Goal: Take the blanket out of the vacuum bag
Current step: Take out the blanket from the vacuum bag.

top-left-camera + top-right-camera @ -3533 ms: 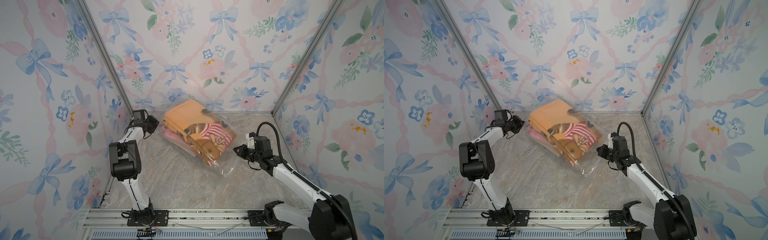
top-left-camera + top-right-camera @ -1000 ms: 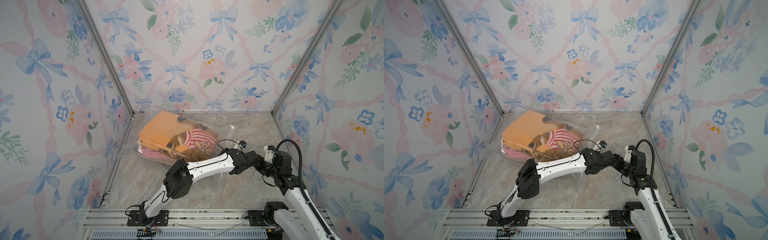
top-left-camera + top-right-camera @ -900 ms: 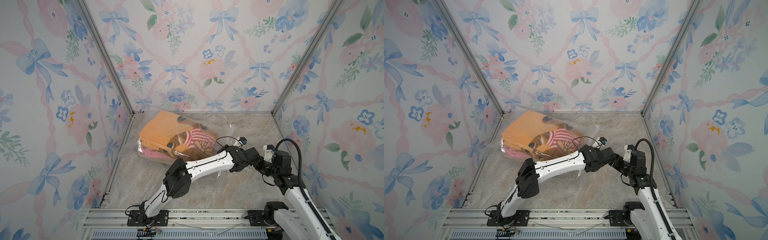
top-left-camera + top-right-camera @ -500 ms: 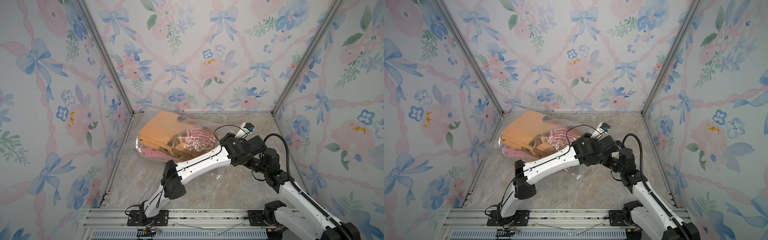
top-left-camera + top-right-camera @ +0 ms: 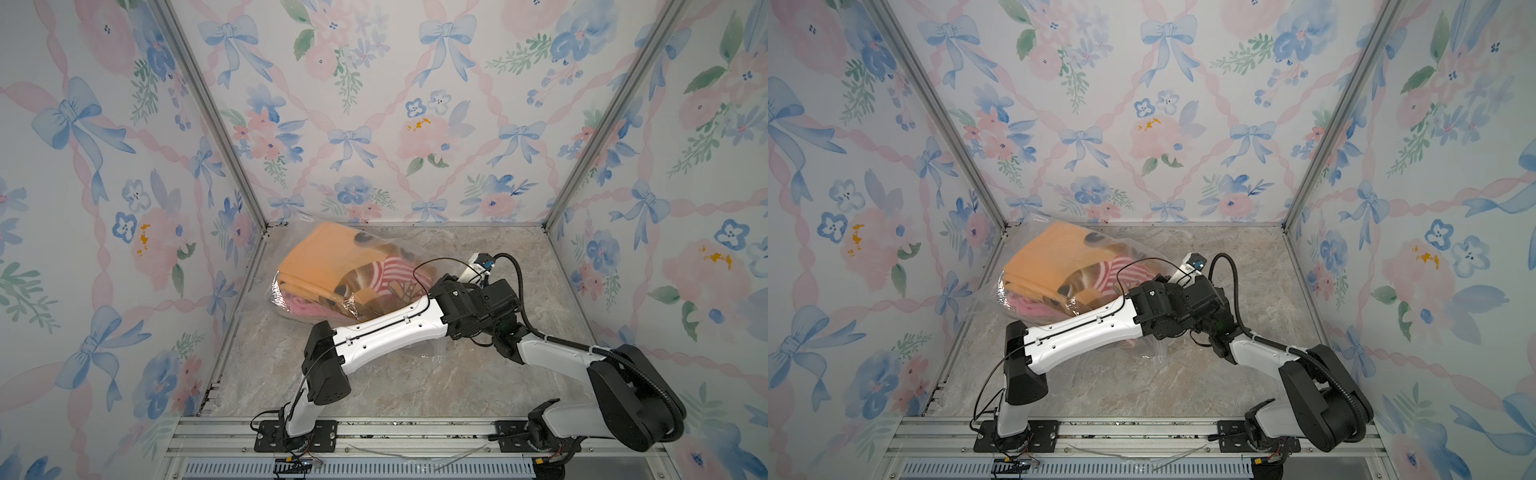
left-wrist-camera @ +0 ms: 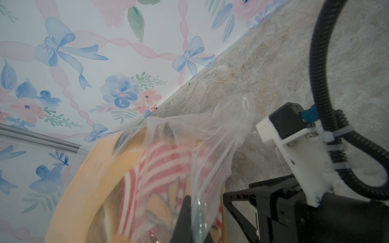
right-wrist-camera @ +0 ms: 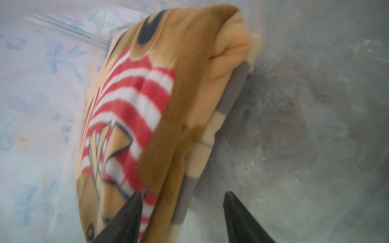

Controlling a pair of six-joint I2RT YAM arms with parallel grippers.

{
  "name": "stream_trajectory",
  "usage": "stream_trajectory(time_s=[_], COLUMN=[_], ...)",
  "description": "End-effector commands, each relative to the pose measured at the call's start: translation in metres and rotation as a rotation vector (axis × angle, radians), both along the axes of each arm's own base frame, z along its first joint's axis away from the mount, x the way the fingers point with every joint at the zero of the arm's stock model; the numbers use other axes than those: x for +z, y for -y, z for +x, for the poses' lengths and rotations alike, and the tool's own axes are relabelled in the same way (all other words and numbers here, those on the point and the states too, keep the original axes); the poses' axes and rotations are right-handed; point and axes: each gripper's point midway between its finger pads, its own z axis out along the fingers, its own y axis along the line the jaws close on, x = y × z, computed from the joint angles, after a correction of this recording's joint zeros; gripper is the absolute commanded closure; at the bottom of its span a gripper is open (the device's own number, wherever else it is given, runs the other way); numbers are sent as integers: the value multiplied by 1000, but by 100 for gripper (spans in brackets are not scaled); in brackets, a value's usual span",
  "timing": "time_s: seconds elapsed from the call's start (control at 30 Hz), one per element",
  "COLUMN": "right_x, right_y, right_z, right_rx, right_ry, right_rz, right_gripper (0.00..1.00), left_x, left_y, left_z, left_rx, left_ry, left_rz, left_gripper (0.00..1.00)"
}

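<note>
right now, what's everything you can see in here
blanket: one, orange with red-and-white stripes, folded inside the bag by the back left corner
vacuum bag: one, clear plastic, around the blanket
table: one, grey-brown marble look, under everything
walls: three, floral paper with blue bows, around the table
rail: one, silver, front edge
left arm: one, white and black, reaching across to the bag
right arm: one, white and black, at the bag's near end
left claw: one, black, shut on the bag's plastic
right claw: one, black, open astride the blanket's edge
</note>
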Motion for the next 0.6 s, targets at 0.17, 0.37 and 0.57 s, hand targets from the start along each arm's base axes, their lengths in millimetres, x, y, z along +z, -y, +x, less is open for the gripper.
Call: stream_trajectory(time_s=[0.17, 0.37, 0.57], right_x=[26, 10, -1], right_y=[-29, -37, -45], right_z=[25, 31, 37], right_rx=[10, 23, 38], right_ry=[88, 51, 25], right_rz=[92, 97, 114], right_gripper=[38, 37, 33], left_x=[4, 6, 8], left_y=[-19, -24, -26], left_z=[-3, 5, 9], left_rx=[39, 53, 63], left_ry=[5, 3, 10], left_rz=[-130, -142, -139], left_gripper=[100, 100, 100])
